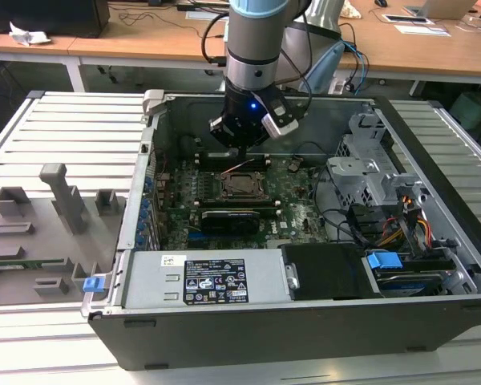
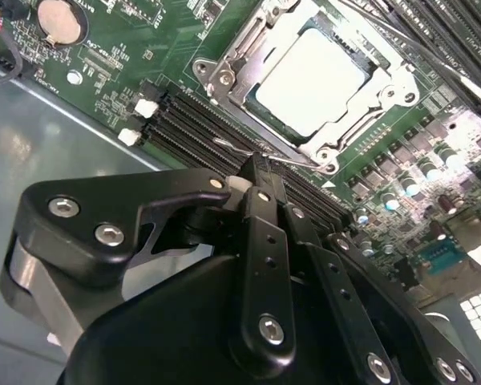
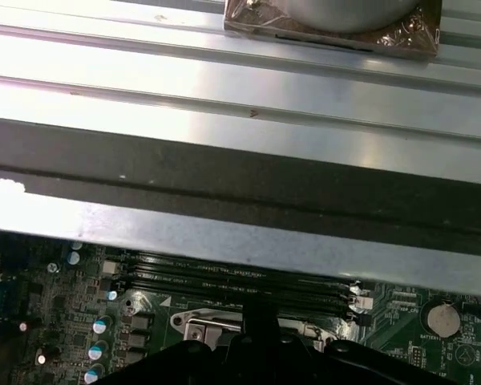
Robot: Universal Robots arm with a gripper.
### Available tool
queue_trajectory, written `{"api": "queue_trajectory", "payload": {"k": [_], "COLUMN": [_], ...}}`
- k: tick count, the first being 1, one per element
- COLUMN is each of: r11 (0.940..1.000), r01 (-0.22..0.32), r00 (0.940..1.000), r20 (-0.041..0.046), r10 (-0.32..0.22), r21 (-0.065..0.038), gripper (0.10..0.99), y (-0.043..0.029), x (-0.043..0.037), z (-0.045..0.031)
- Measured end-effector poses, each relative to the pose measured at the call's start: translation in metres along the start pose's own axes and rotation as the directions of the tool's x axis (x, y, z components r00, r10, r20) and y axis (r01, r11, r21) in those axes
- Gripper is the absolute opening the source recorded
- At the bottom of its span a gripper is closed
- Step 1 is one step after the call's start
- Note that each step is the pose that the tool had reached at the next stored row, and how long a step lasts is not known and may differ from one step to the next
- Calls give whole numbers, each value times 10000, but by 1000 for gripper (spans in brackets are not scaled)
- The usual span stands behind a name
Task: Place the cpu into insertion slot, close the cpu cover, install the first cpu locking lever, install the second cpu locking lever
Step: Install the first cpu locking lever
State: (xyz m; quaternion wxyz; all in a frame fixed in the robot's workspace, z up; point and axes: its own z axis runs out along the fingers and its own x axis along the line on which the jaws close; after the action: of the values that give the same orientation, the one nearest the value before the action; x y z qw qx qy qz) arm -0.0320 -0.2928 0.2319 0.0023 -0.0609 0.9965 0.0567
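In the second wrist view the cpu (image 2: 309,72), pale and silver-topped, lies in the insertion slot (image 2: 284,144). The silver cpu cover (image 2: 224,76) is folded down flat around it. My black gripper (image 2: 256,166) is shut with nothing between its fingers. Its tips are at the slot's edge, right by a thin metal locking lever (image 2: 231,147) between the slot and the memory slots (image 2: 188,120). In the exterior view the gripper (image 1: 242,154) hangs just behind the insertion slot (image 1: 242,186) on the green motherboard (image 1: 293,208). The first wrist view has the gripper (image 3: 258,313) over the slot's rim (image 3: 196,325).
The open computer case has a back wall (image 3: 240,241) close behind the gripper. A black card (image 1: 236,218) sits in front of the slot. A grey drive cage (image 1: 369,172) and cables (image 1: 393,228) fill the exterior view's right. A coin battery (image 2: 58,20) lies beside the memory slots.
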Motion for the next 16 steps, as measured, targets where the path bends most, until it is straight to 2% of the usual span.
{"api": "queue_trajectory", "payload": {"k": [16], "r11": [10000], "r01": [-47], "r00": [10000], "r20": [4], "r10": [47], "r21": [1], "gripper": [106], "y": [2], "x": [-97], "z": [111]}}
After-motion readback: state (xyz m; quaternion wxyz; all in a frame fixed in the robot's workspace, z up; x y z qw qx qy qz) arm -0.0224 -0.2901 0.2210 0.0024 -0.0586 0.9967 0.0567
